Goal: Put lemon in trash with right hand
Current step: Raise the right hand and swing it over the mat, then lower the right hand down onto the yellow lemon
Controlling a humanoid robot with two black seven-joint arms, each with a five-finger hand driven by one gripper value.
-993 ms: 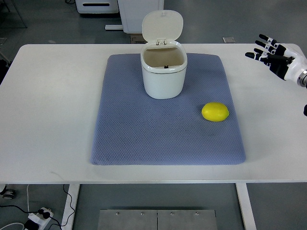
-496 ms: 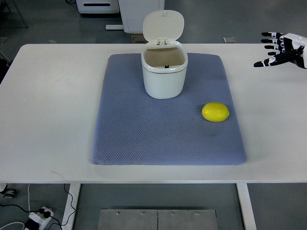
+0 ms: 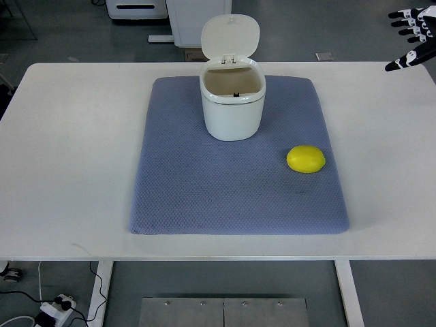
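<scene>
A yellow lemon (image 3: 306, 159) lies on the right part of a blue-grey mat (image 3: 204, 191). A white trash bin (image 3: 232, 102) stands at the mat's far middle with its lid flipped up and its inside showing. My right hand (image 3: 412, 39) hovers at the top right corner, far from the lemon and above the table's back edge. Its fingers are spread and hold nothing. No left arm shows.
The mat lies on a white table (image 3: 68, 150) with bare surface to the left and right. White equipment (image 3: 170, 17) stands on the floor behind the table. A power strip (image 3: 54, 306) lies on the floor at the lower left.
My right hand has moved up and to the right, away from the table toward the picture's top right corner. Lemon and bin have stayed put.
</scene>
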